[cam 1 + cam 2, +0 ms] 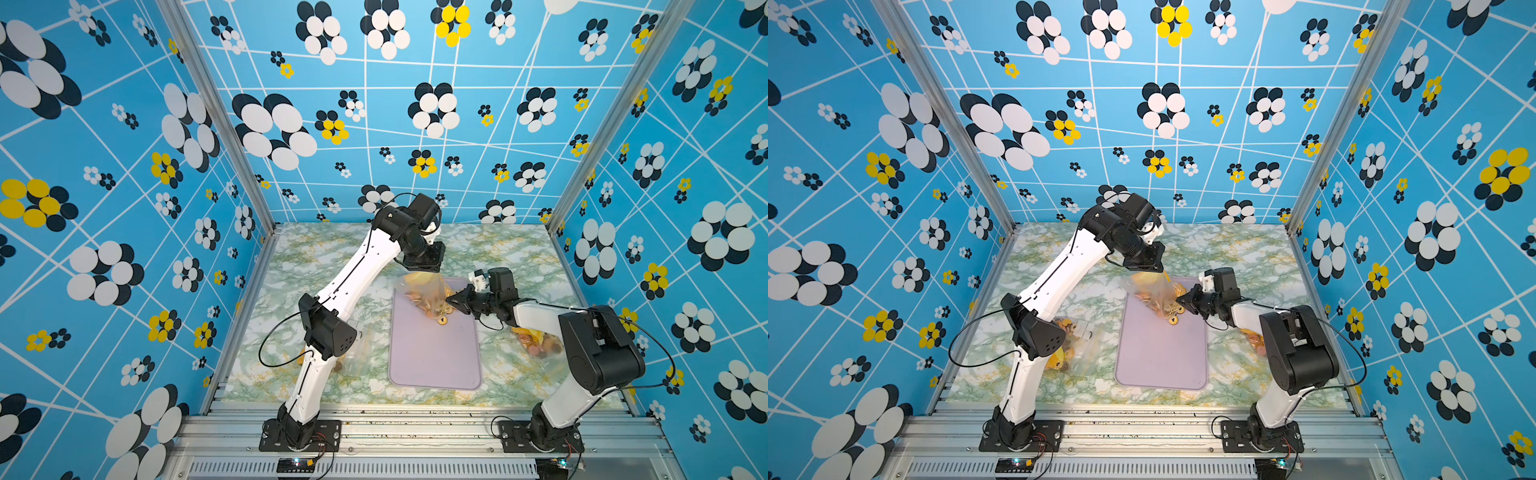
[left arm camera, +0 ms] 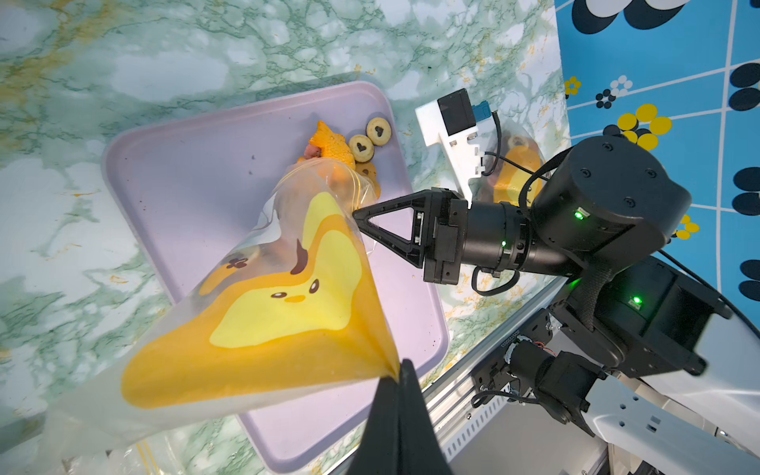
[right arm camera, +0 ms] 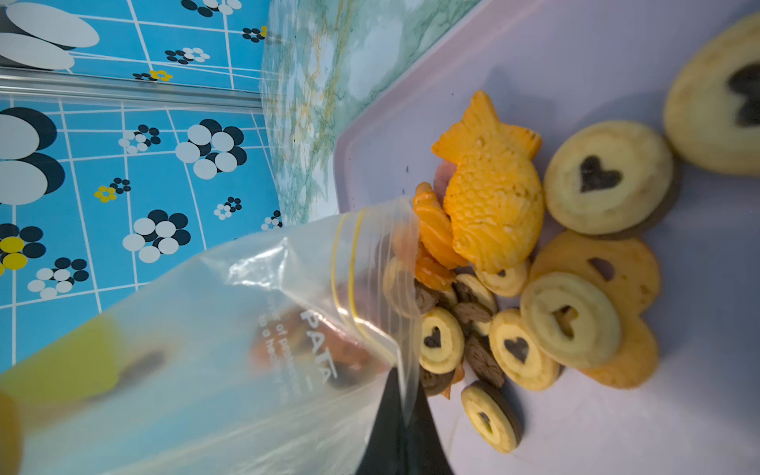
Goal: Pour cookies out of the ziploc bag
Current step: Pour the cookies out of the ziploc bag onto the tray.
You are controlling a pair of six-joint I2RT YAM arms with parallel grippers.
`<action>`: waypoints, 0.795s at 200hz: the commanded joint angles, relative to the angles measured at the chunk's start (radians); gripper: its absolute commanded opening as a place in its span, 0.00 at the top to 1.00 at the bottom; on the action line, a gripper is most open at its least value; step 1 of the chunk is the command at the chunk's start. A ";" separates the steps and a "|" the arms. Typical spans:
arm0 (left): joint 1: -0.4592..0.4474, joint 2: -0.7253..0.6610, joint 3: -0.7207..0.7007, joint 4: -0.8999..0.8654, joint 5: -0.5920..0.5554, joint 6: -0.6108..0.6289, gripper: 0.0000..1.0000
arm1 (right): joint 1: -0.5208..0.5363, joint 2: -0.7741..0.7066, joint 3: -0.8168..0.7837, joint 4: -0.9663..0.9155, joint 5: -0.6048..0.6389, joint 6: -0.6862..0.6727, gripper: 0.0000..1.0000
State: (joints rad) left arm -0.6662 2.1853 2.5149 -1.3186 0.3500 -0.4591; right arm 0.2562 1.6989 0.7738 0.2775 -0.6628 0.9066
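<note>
**Cookies [image 3: 571,320] at the mouth of the ziploc bag [image 2: 288,296], on the lilac tray [image 1: 436,361]**

We see the cookies heaped on the tray toward its 12 o'clock end, some lying free and some still inside the bag's mouth. Most are pale yellow rounds with a dark heart in the middle. Among them are small brown ones, an orange fish-shaped one and a ring with a heart-shaped hole.

The bag hangs tilted over that heap, mouth down. It is clear film printed with a yellow-and-orange cartoon shape that has two eyes and a small beak. In the right wrist view we read white letters "PATA" near the double yellow zip line; the smaller lines beside them are too blurred to read.

The left gripper [image 2: 397,370], reaching in from 12 o'clock, is clenched on the bag's raised bottom corner. The right gripper [image 2: 357,214], coming from 3 o'clock, is pinched tight on the bag's edge beside the zip.

On the green marbled table [image 1: 324,266] a spare bag [image 1: 1077,338] lies at the tray's 9 o'clock, and another bag [image 1: 536,343] at its 3 o'clock, under the right arm.
</note>
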 commanded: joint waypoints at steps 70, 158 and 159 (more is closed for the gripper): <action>0.042 -0.071 0.027 -0.013 0.003 0.013 1.00 | 0.033 0.001 0.003 0.123 -0.066 0.067 0.89; 0.019 -0.044 0.027 -0.004 0.015 0.008 1.00 | 0.032 -0.001 -0.002 0.057 -0.040 0.028 0.88; 0.017 -0.043 0.027 -0.003 0.016 0.008 1.00 | 0.032 -0.002 -0.002 0.054 -0.040 0.026 0.88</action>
State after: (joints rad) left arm -0.6289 2.1586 2.5156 -1.3251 0.3473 -0.4591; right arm 0.2832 1.7088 0.7746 0.3714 -0.7094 0.9611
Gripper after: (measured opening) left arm 0.047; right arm 0.118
